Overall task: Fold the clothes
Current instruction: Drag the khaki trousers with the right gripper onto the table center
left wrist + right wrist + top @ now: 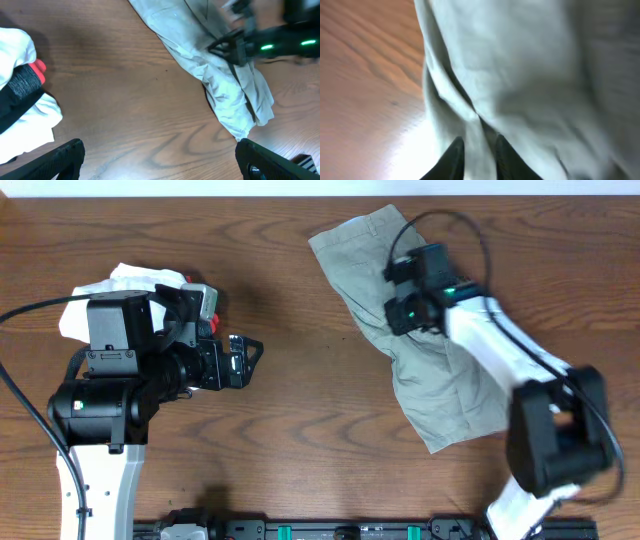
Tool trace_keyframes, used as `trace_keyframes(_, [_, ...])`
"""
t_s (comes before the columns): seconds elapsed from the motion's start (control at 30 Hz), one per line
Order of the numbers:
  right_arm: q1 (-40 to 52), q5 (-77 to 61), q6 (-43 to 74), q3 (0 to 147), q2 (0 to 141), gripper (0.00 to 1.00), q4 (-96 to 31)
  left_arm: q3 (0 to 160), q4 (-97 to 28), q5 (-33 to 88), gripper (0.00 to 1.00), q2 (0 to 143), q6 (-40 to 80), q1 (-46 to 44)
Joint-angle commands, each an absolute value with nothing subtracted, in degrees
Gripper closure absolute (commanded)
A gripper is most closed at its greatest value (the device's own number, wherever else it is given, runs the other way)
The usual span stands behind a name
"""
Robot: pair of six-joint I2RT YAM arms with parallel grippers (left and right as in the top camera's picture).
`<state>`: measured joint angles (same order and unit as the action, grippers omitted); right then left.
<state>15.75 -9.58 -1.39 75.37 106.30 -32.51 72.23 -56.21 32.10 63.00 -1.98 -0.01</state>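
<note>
The clothes, a pair of khaki grey-green shorts (pixel 440 385), lie crumpled in a long diagonal strip on the right half of the wooden table. My right gripper (pixel 400 292) is moving above their upper part. In the right wrist view its two dark fingers (pixel 455 155) stand close together with a small gap between them, and the gripper (pixel 477 147) is still closing above the shorts. My left gripper (pixel 250 358) hovers open over bare wood left of centre, well apart from the shorts (pixel 225 85). Nothing is between the jaws of the left gripper (pixel 160 150).
A pile of white and black garments with a red bit (pixel 130 280) lies at the far left, partly under the left arm, and shows at the left edge as the garment pile (pixel 20 100). The right arm's white links (pixel 520 370) cross the shorts' right side.
</note>
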Motion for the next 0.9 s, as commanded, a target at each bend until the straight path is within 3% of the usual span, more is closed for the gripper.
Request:
trace_keyframes(0.0, [11.5,-12.3,8.9,75.4,103.5,0.87,-38.7,73.4,-55.6,31.4,0.02,63.0,-3.0,0.1])
trace_keyframes(0.23, [8.8,-12.9,15.3,71.6,106.2,0.94,-54.3,73.4,-54.5,31.4,0.02,63.0,-3.0,0.1])
trace_keyframes(0.47, [9.8,-11.2,26.0,58.5,106.4,0.99,-44.2,73.4,-53.7,31.4,0.02,63.2,-3.0,0.1])
trace_keyframes(0.7, [5.8,31.4,38.5,53.7,106.4,0.99,-39.1,73.4,-53.5,31.4,0.02,63.2,-3.0,0.1])
trace_keyframes(0.87, [1.4,35.5,30.6,57.7,106.4,0.99,-25.8,73.4,-52.5,31.4,0.02,63.2,-3.0,0.1])
